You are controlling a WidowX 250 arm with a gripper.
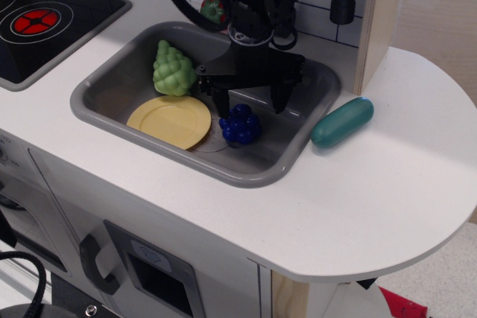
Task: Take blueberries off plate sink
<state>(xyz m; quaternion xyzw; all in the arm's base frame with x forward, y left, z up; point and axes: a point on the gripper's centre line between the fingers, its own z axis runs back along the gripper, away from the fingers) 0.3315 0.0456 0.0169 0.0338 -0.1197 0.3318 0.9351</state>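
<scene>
Countertop: white, wrapping the front and right of the basin; a teal capsule-shaped toy lies on it just beside the sink's right rim.

Sink: grey rectangular basin with rounded corners; a circular drain mark shows faintly on the floor near the middle.

Plate: flat, round, yellow, lying on the sink floor toward the left; its surface is bare.

Blueberries: dark-blue glossy cluster resting on the sink floor, just right of the plate and apart from its rim, roughly over the drain mark. Nothing grips it.

Handling, as a judgement: the cluster looks like hard moulded plastic, so light and stiff, not fragile. The gloss and the rounded bumps suggest it could slip or roll between smooth fingers. A grip across its widest middle, with the fingers seated in the dips between berries, looks the surest hold.

Gripper: black, hanging directly above the blueberries, its two fingers spread wide, one to each side of the cluster, holding nothing.

Green cluster: pale green, bumpy, standing in the sink's back-left corner behind the plate.

Progress, as a judgement: with the berries off the plate and released, the task looks essentially done.

Backsplash: white tiles; a small red-and-green toy sits on the ledge behind the arm, partly hidden.

Stove: black hob with a red burner, far left.
</scene>
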